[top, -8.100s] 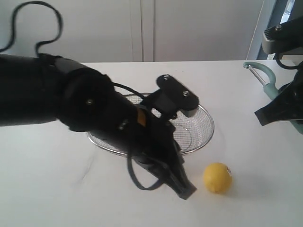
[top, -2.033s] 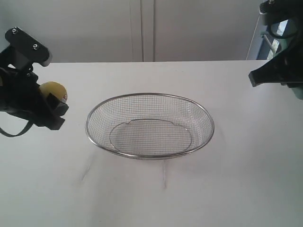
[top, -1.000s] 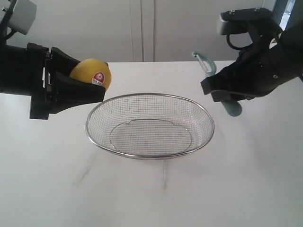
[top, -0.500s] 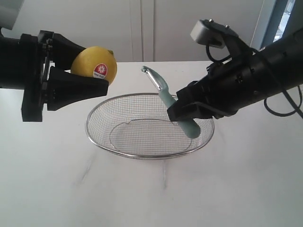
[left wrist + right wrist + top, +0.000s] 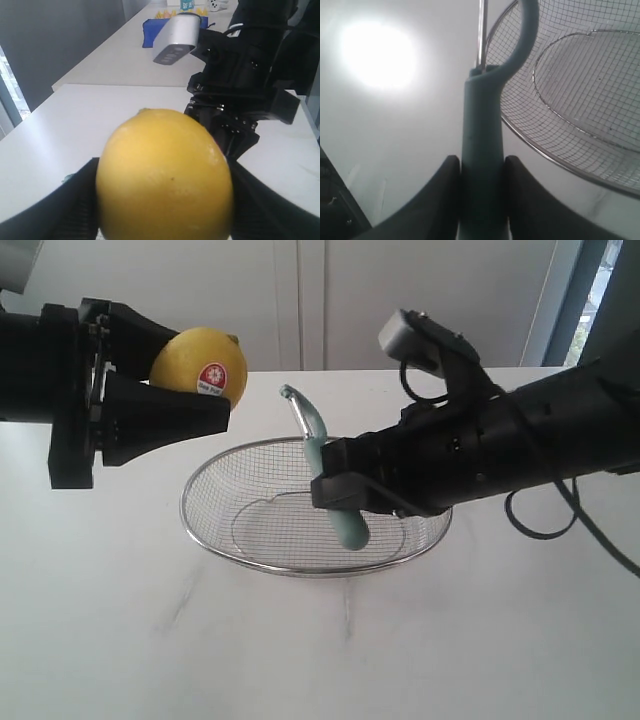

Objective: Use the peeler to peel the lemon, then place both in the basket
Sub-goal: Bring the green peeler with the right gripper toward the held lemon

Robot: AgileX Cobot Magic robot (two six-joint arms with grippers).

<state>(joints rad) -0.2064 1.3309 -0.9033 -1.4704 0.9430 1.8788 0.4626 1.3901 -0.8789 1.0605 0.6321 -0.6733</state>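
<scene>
My left gripper (image 5: 205,380) is shut on the yellow lemon (image 5: 200,365), held in the air left of and above the basket (image 5: 420,540); its red-and-white sticker faces the exterior camera. In the left wrist view the lemon (image 5: 165,172) fills the space between the dark fingers (image 5: 75,200). My right gripper (image 5: 340,490) is shut on the teal handle of the peeler (image 5: 322,455), which hangs over the basket with its looped head pointing up toward the lemon. In the right wrist view the peeler handle (image 5: 482,150) sits between both fingers, above the mesh basket (image 5: 580,90).
The wire basket sits in the middle of a white table (image 5: 300,660) and holds nothing. A grey wall stands behind. The right arm (image 5: 520,440) stretches across the basket's right side.
My right gripper has carried the peeler leftward and lower over the basket, closer to the lemon. The left gripper with the lemon has risen and moved sideways.
</scene>
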